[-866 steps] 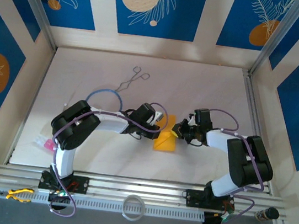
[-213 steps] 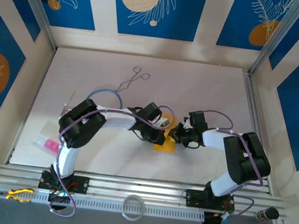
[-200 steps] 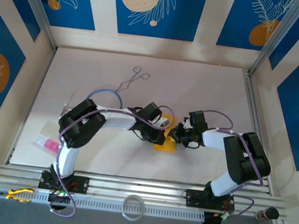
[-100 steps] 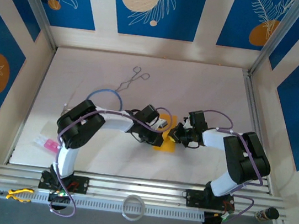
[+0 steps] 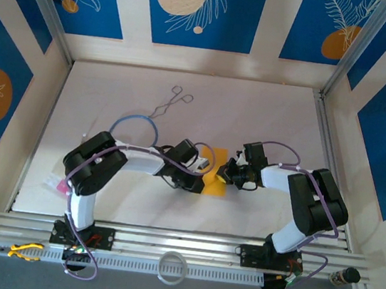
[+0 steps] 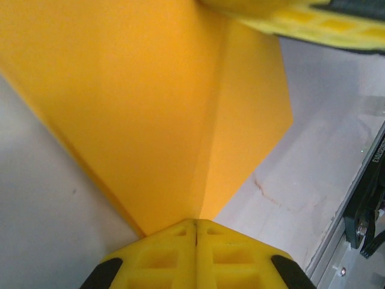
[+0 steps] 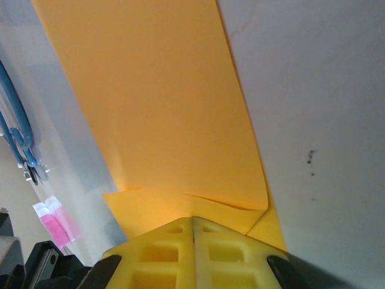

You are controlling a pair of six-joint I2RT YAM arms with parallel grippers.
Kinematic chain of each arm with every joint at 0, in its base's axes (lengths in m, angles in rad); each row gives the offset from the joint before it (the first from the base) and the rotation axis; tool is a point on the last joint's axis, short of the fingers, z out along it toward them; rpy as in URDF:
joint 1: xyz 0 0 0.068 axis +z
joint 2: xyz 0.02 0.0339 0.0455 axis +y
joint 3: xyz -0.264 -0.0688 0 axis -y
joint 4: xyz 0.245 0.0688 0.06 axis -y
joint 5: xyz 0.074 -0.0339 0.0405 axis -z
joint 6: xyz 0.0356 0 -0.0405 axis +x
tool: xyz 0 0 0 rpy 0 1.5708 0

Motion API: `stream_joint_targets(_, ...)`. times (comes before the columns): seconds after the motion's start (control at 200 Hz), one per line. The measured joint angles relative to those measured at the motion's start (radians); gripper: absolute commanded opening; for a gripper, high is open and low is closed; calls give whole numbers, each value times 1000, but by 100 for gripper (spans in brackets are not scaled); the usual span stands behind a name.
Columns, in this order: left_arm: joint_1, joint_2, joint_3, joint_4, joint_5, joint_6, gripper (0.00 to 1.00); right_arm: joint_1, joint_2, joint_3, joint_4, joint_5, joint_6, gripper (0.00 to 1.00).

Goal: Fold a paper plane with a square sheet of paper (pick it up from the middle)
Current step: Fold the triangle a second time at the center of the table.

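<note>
Scene: white table [image 5: 269, 112], both arms bent inward and meeting near its middle.
Paper: orange-yellow, partly folded [image 5: 213, 182], near the table middle, right between the two grippers.
Paper, left wrist: broad orange face [image 6: 138, 108] with one straight crease running down to the fingertips; narrows toward them.
Paper, right wrist: flat orange panel [image 7: 156, 102] over the table, with a small folded flap curling beside the fingertips.
Paper contact: cannot tell whether it lies flat on the table or is a bit lifted.
Left gripper: [image 5: 206, 175] at the paper's left edge; in the wrist view [image 6: 195, 226] the yellow jaws are pressed together, only a thin seam between them, and the paper's narrow end runs up to that seam. Sliding along the paper, pressing the fold.
Right gripper: [image 5: 226, 174] at the paper's right edge; in the wrist view [image 7: 194, 224] the jaws are closed tight and the paper's edge goes in under the tips. Pinching the paper.
Gripper spacing: tips close together, facing each other across the paper; a right finger [image 6: 301, 21] shows at the top of the left wrist view.
Forceps: thin metal pair [image 5: 172, 102], far side of the table, well apart from the paper.
Cable: blue loop [image 5: 134, 129] left of centre, behind the left forearm.
Pink slip: [image 5: 62, 185] at the near left table edge, partly behind the left arm; also at lower left in the right wrist view [image 7: 54, 223].
Rail items: white ring [image 5: 172, 267] and yellow pliers [image 5: 23, 250] on the near rail.
</note>
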Motion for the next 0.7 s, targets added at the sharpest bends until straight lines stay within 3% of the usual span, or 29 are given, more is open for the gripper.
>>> stream_joint_targets(0.4,0,-137,-47,0,-22,-58,6,0,1,6,-11,0,0,0)
stream_joint_targets(0.7,8,19,161,22,-26,-72,4,0,1,10,-17,0,0,0)
